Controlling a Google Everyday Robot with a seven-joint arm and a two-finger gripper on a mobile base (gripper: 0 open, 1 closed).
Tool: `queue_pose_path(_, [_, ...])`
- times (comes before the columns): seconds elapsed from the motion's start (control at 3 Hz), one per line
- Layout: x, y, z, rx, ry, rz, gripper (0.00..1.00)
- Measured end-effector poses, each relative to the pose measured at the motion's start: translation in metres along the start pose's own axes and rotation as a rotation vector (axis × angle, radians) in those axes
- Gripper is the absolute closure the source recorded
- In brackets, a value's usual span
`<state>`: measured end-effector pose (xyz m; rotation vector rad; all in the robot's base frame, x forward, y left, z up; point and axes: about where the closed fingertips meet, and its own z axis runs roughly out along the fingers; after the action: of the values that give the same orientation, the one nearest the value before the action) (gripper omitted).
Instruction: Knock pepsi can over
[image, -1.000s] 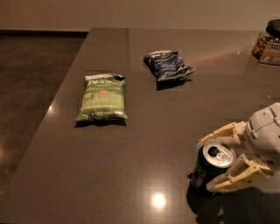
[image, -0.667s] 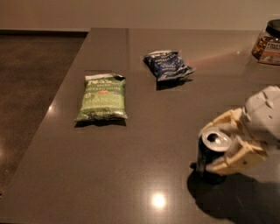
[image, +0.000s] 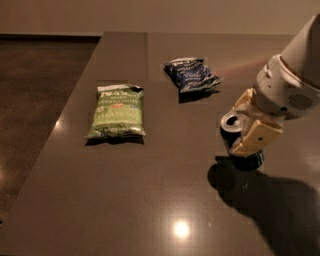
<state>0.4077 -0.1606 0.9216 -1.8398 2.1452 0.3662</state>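
The pepsi can (image: 232, 122) shows its silver top and a dark blue base, and it leans to the left at the right side of the dark table (image: 150, 200). My gripper (image: 240, 129) is shut around it, with one cream finger (image: 256, 137) in front and the other behind. The can's base sits just above or on the table; I cannot tell which. Its shadow lies below it. The logo is hidden by the near finger.
A green jalapeño chip bag (image: 116, 111) lies flat at the left. A dark blue snack bag (image: 191, 75) lies at the back middle. The table's left edge (image: 60, 125) drops to a dark floor. My white arm (image: 295, 75) fills the right side.
The gripper has moved away from the near edge and slightly left, carrying the can with it. The can now leans more. The bags have not moved.
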Motion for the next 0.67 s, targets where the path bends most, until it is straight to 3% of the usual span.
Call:
queue_pose_path(0.33, [0.002, -0.022, 0.003, 0.013, 0.098, 0.005, 0.86])
queue_pose_path(0.67, [0.003, -0.035, 0.010, 0.022, 0.189, -0.009, 0.62])
